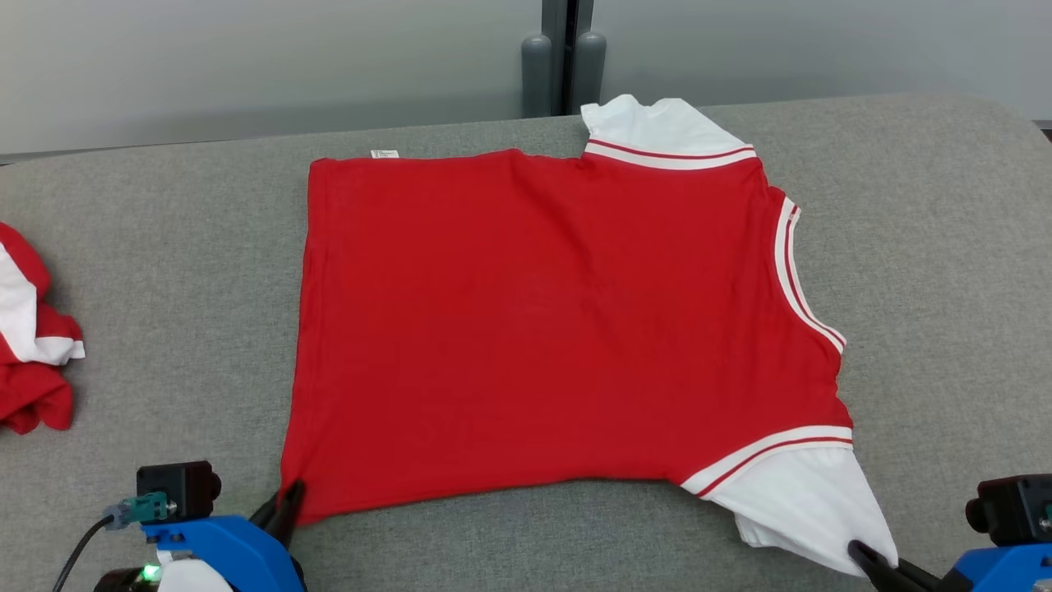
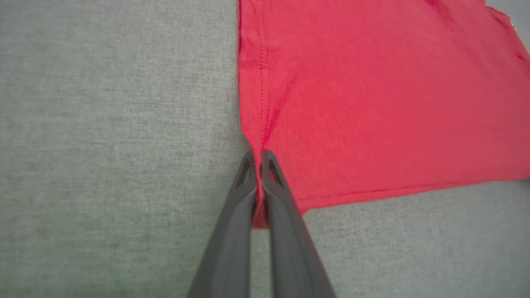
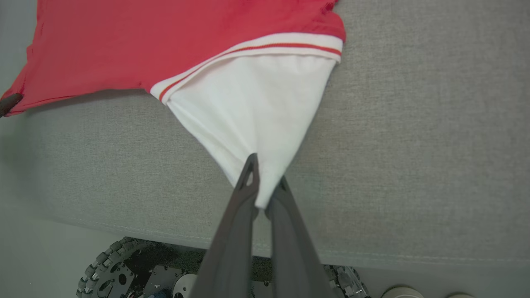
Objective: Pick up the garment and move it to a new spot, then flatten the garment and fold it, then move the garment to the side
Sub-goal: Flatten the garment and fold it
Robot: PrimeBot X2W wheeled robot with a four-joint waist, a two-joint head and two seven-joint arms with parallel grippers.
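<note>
bright, even light; soft shadows; wrist views blurred.

We see the red garment [image 1: 559, 329] spread flat on the grey tabletop [image 1: 945, 247], its white sleeves out. One hem corner sits pinched between our left fingers [image 2: 242, 198], the nearer sleeve's tip between our right fingers [image 3: 244, 194].

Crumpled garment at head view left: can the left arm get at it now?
Likely not yet. Bare table lies between the crumpled garment and the left tool, so the way is free, but that tool is shut on the red shirt's near corner and must release first.
</note>
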